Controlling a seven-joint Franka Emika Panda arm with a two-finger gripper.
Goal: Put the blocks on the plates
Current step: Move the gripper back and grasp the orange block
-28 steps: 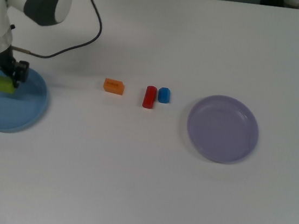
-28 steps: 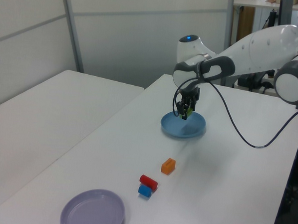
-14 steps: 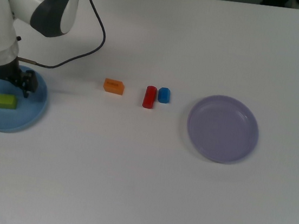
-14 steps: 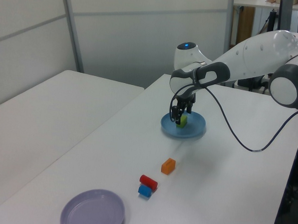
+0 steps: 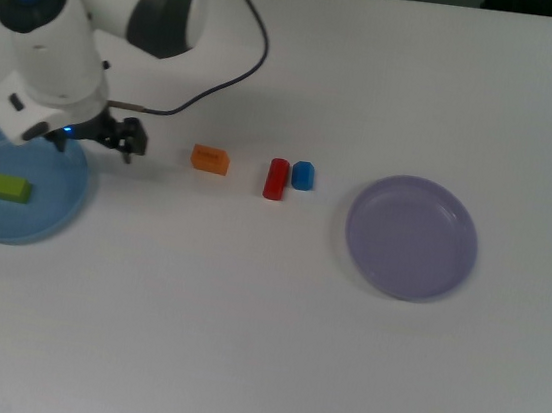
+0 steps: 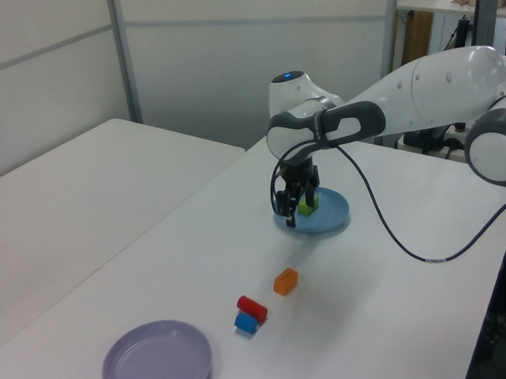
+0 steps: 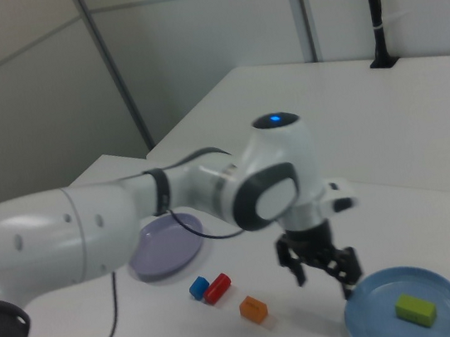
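Note:
The green block (image 5: 6, 188) lies flat on the light blue plate (image 5: 46, 211) at the top view's far left. My gripper (image 5: 96, 141) hangs open and empty over that plate's right rim, between the plate and the orange block (image 5: 210, 159). The red block (image 5: 276, 178) and the small blue block (image 5: 303, 176) lie side by side, touching, near the table's middle. The lavender plate (image 5: 411, 237) sits empty at the top view's right. In the right view the gripper (image 7: 321, 270) shows spread fingers beside the light blue plate (image 7: 380, 316) holding the green block (image 7: 416, 309).
The arm's black cable (image 5: 227, 75) loops over the table behind the orange block. In the left view a second white table (image 6: 75, 189) stands on the left, with a wall behind it.
The gripper let go of the green block, which now rests on the light blue plate. It then moved toward the top view's right, off the plate's middle and nearer the orange block.

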